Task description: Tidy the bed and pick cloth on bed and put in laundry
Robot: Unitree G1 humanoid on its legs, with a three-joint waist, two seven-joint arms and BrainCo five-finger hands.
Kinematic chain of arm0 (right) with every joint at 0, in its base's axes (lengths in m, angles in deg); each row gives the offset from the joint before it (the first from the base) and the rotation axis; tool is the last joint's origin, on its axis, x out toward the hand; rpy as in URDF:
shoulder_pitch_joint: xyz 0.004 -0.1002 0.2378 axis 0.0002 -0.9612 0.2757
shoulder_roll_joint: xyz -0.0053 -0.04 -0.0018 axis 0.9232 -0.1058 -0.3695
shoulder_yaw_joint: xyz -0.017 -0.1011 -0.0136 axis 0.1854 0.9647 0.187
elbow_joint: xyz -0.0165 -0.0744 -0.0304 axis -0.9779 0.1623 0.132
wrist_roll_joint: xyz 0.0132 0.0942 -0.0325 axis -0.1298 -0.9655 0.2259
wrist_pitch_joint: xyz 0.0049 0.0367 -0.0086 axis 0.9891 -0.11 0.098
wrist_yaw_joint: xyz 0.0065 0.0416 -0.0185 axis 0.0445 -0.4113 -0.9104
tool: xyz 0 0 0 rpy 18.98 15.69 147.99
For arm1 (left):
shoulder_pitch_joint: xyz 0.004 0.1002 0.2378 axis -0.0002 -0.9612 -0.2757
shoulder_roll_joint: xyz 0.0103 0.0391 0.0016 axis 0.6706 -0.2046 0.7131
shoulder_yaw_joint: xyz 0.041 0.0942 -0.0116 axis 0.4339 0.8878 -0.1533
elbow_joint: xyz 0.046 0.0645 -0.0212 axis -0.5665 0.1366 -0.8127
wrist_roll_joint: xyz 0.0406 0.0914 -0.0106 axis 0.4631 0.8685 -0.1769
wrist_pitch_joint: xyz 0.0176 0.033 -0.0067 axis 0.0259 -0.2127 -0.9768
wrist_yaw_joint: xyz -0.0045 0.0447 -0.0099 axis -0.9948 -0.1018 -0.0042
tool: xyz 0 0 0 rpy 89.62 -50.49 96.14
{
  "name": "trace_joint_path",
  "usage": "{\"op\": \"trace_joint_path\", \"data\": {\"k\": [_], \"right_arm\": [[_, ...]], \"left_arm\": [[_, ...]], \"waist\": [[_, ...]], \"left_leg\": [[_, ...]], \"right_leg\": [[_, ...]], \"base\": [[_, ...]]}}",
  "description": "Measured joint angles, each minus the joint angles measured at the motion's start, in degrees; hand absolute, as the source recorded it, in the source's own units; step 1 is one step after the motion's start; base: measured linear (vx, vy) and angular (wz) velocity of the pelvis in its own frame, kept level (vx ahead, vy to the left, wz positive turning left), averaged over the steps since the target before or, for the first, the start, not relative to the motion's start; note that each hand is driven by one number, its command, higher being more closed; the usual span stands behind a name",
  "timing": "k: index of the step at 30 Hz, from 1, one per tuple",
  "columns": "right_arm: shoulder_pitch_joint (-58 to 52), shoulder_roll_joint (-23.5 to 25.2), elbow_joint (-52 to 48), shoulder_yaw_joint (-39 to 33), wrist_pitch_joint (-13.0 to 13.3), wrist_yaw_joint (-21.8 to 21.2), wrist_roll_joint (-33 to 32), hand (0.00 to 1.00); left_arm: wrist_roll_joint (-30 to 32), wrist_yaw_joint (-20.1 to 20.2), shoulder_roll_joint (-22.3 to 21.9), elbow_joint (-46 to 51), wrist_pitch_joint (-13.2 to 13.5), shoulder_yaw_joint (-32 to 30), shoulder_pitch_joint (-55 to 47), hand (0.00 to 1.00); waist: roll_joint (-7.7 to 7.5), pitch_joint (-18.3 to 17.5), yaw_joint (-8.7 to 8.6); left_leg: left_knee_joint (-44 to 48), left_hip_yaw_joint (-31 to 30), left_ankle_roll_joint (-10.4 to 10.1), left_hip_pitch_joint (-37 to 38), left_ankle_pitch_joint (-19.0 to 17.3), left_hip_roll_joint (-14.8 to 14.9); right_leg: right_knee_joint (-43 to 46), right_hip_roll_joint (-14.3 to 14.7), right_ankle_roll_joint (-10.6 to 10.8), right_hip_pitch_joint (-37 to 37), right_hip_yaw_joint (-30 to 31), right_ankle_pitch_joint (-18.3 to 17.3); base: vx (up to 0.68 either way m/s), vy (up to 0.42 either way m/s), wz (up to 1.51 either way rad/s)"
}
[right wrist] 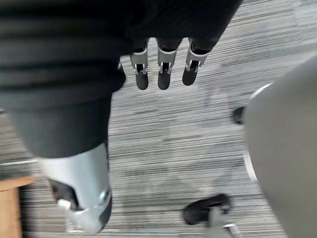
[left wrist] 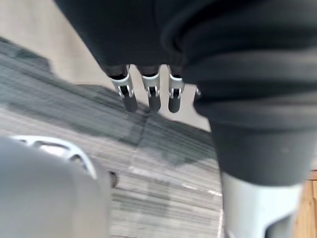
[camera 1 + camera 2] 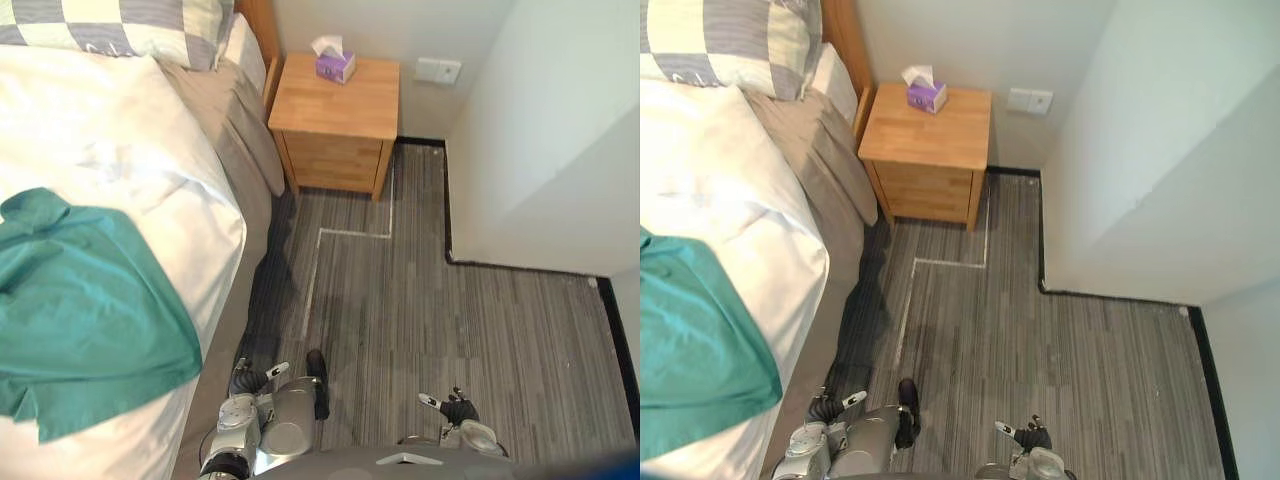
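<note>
From the head views we see the teal cloth [image 3: 90, 300] lying soft and rumpled on the white bed [image 3: 130, 160], by its near edge, with a checked pillow [image 3: 130, 25] at the head. A purple tissue box [image 3: 335, 66] stands on the wooden nightstand [image 3: 335, 130]. The wrist views bring us in close: the left hand [image 2: 151, 93] and the right hand [image 1: 164, 70] hang with fingers straight, holding nothing, above the striped grey floor [image 1: 188, 144].

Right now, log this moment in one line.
left hand: open, empty | right hand: open, empty | teal cloth: lying on bed | pickup: not done
</note>
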Motion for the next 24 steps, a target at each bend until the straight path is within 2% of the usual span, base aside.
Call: {"op": "trace_joint_path", "data": {"k": [1, 2, 3, 4, 5, 6, 7, 8, 9, 10, 11, 12, 13, 14, 15, 16, 17, 18, 19, 21, 22, 23, 24], "right_arm": [[0.01, 0.03, -0.18, 0.0, 0.01, -0.11, 0.26, 0.0], [-0.08, 0.04, -0.42, 0.03, 0.0, -0.4, 0.31, 0.0], [0.01, -0.12, -0.96, 0.07, 0.01, -0.52, 0.37, 0.0], [-0.05, -0.27, -1.5, 0.17, 0.01, -0.6, 0.32, 0.0], [-0.02, -0.48, -2.13, 0.41, 0.05, -0.59, 0.36, 0.0], [-0.01, -0.59, -2.55, 0.63, 0.15, -0.63, 0.35, 0.0], [0.01, -0.66, -2.58, 0.69, 0.22, -0.63, 0.38, 0.0], [0.25, -1.16, -3.01, 0.94, 0.56, -0.67, 0.41, 0.0], [0.41, -1.63, -3.25, 1.35, 0.64, -0.67, 0.43, 0.0], [0.41, -2.24, -3.92, 1.89, 0.81, -0.65, 0.41, 0.0], [0.42, -2.23, -3.96, 2.02, 0.83, -0.61, 0.43, 0.0], [0.32, -2.08, -3.79, 2.11, 0.8, -0.6, 0.42, 0.0], [1.06, -2.67, -3.22, 1.98, 0.71, -0.63, 0.46, 0.0], [1.45, -3.01, -3.08, 1.96, 0.63, -0.49, 0.45, 0.0], [1.68, -3.09, -3.04, 1.98, 0.65, -0.5, 0.45, 0.0], [1.69, -3.41, -2.87, 2.61, 0.42, -0.69, 0.49, 0.0], [1.68, -3.71, -2.6, 3.22, 0.42, -0.75, 0.5, 0.0], [1.68, -4.24, -2.52, 4.17, 0.42, -0.75, 0.58, 0.0], [1.7, -4.43, -2.44, 4.52, 0.4, -0.85, 0.74, 0.0], [1.16, -4.26, -2.24, 4.93, 0.43, -1.03, 2.09, 0.0], [1.03, -4.22, -2.2, 4.99, 0.45, -1.03, 2.21, 0.0], [0.31, -4.03, -1.99, 5.12, 0.55, -1.04, 2.26, 0.0], [0.2, -4.08, -1.33, 5.16, 0.61, -1.02, 2.35, 0.0]], "left_arm": [[0.07, 0.0, 0.03, -0.07, -0.16, 0.45, -0.36, 0.0], [0.13, 0.04, 0.7, -0.17, -0.5, 0.85, -0.9, 0.0], [0.14, -0.02, 1.47, -0.77, -0.95, 0.93, -0.87, 0.0], [0.14, 0.0, 1.6, -1.5, -1.07, 0.96, -0.92, 0.0], [0.0, -0.09, 1.65, -2.13, -1.1, 0.98, -1.25, 0.0], [0.04, -0.06, 1.56, -2.11, -1.04, 1.53, -1.78, 0.0], [0.05, -0.06, 1.47, -2.1, -0.96, 1.86, -1.87, 0.0], [0.02, -0.05, 1.0, -2.15, -0.95, 2.01, -1.87, 0.0], [0.03, -0.06, 0.64, -2.14, -0.93, 2.0, -1.96, 0.0], [0.04, -0.06, 0.01, -2.15, -0.83, 2.03, -2.14, 0.0], [0.03, -0.06, -0.23, -2.12, -0.73, 2.06, -2.18, 0.0], [0.04, -0.06, -0.22, -2.12, -0.54, 2.15, -2.2, 0.0], [0.05, -0.09, -0.88, -3.18, -0.51, 1.85, -1.5, 0.0], [0.15, 0.04, -1.63, -3.14, -0.37, 1.36, -1.7, 0.0], [0.17, 0.1, -1.96, -2.9, -0.06, 0.9, -1.69, 0.0], [0.21, -0.09, -2.63, -2.72, 0.27, -0.95, -1.72, 0.0], [0.2, -0.1, -3.02, -3.03, 0.23, -1.86, -1.84, 0.0], [0.21, -0.11, -3.58, -3.23, 0.29, -2.16, -2.02, 0.0], [0.2, -0.12, -3.76, -3.36, 0.32, -2.41, -2.23, 0.0], [-0.03, -0.1, -4.35, -2.95, 0.68, -3.72, -2.65, 0.0], [-0.1, -0.1, -4.26, -2.86, 0.66, -3.69, -2.66, 0.0], [-0.55, -0.17, -3.78, -2.11, 0.68, -3.29, -2.76, 0.0], [-1.9, -0.26, -3.03, -1.89, 0.73, -1.67, -2.78, 0.0]], "waist": [[-0.01, -0.12, -0.23], [-0.4, -0.09, -1.01], [-0.85, 0.06, -1.94], [-0.83, 0.07, -2.37], [-0.54, 0.21, -2.67], [0.1, 0.36, -2.91], [0.59, 0.26, -2.85], [1.91, 0.18, -2.92], [2.63, 0.21, -2.98], [3.79, 0.12, -3.26], [3.87, 0.08, -3.34], [3.21, -0.14, -3.45], [4.82, -0.64, -3.42], [5.73, -0.88, -2.75], [5.83, -0.72, -2.71], [5.58, -0.57, -2.99], [5.63, -0.69, -2.98], [6.38, -1.13, -2.92], [6.65, -1.29, -2.91], [7.09, -1.42, -3.03], [7.01, -1.38, -3.06], [6.19, -0.97, -3.01], [5.48, -0.84, -2.85]], "left_leg": [[-1.33, -0.44, -0.16, 1.77, -1.26, -0.01], [-3.23, -1.56, -0.35, 4.84, -4.11, -1.19], [-3.31, -2.42, 0.13, 7.37, -5.08, -1.92], [-3.31, -3.29, 0.2, 8.88, -5.29, -2.03], [-3.46, -4.58, 0.18, 12.02, -5.28, -1.85], [-3.54, -5.47, 0.16, 14.85, -5.28, -0.93], [-3.55, -6.3, 0.15, 15.78, -5.28, -0.29], [-3.53, -7.86, 0.14, 16.86, -5.29, 1.49], [-3.52, -8.84, 0.13, 17.19, -5.28, 2.52], [-3.45, -10.99, -0.1, 17.38, -5.33, 4.44], [-3.41, -12.86, -1.24, 17.39, -5.34, 5.33], [-3.36, -14.81, -2.33, 17.25, -5.67, 5.55], [-3.31, -19.32, -6.25, 16.92, -7.72, 7.93], [-3.2, -19.64, -7.26, 16.0, -6.96, 8.47], [-3.16, -20.24, -7.4, 15.87, -6.06, 8.29], [-3.51, -21.75, -8.5, 16.55, -3.6, 8.34], [-3.88, -22.71, -8.84, 16.97, -2.34, 8.69], [-3.77, -23.65, -9.17, 16.77, -1.58, 9.44], [-3.48, -24.19, -9.13, 16.52, -1.17, 9.93], [2.07, -26.22, -9.89, 12.57, 0.49, 11.39], [2.95, -26.11, -10.09, 11.88, 0.82, 11.41], [5.94, -23.8, -10.92, 9.18, 2.74, 11.46], [7.55, -18.07, -10.75, 7.5, 3.36, 12.16]], "right_leg": [[6.57, -0.36, 1.97, -2.73, 0.62, 0.49], [20.21, -1.65, 6.56, -8.27, 2.32, 2.55], [32.25, -2.56, 6.12, -13.31, 2.86, 0.66], [36.29, -2.73, 5.0, -14.93, 2.06, -0.7], [40.8, -2.77, 2.56, -17.18, -0.36, -3.82], [40.14, -2.68, 0.13, -18.64, -3.57, -7.07], [38.5, -2.52, -0.34, -19.65, -5.17, -8.45], [33.54, -1.33, -1.57, -21.92, -7.33, -10.42], [29.83, -0.32, -1.95, -23.13, -7.59, -10.76], [20.35, 1.7, -1.49, -24.51, -6.71, -10.33], [11.54, 3.06, -0.96, -24.8, -3.6, -8.77], [3.17, 3.96, -1.26, -24.55, 1.21, -5.17], [-1.14, 5.74, -0.92, -23.5, 3.25, 2.92], [0.14, 5.88, -1.54, -23.74, 2.96, 2.05], [2.65, 5.73, -1.82, -24.37, 3.32, 0.06], [8.63, 4.24, -2.4, -24.73, 1.51, -4.26], [10.51, 3.8, -2.91, -24.24, -0.1, -5.83], [10.5, 3.89, -3.22, -23.12, -1.75, -6.56], [9.99, 4.01, -3.57, -22.2, -2.95, -6.9], [4.63, 3.87, -4.34, -15.24, -10.52, -7.88], [4.06, 3.75, -4.34, -14.34, -11.44, -7.88], [1.22, 2.91, -4.36, -11.1, -15.53, -7.86], [-0.56, 2.23, -4.43, -8.76, -18.94, -7.75]], "base": [[0.38, 0.102, -0.04], [0.38, 0.053, 0.24], [0.38, 0.028, 0.35], [0.41, -0.008, 0.51], [0.42, -0.051, 0.58], [0.42, -0.076, 0.58], [0.46, -0.178, 0.64], [0.3, -0.145, 0.58], [0.42, -0.288, 0.85], [0.27, -0.251, 0.93], [0.43, -0.425, 1.16], [0.45, -0.515, 1.48], [0.44, -0.497, 1.28], [0.34, -0.38, 1.06], [0.21, -0.265, 0.9], [0.25, -0.336, 1.02], [0.23, -0.34, 1.1], [0.18, -0.245, 0.75], [0.18, -0.237, 0.89], [0.18, -0.256, 1.36], [0.08, -0.18, 1.63], [0.03, -0.131, 1.49], [0.02, -0.105, 1.62]]}}
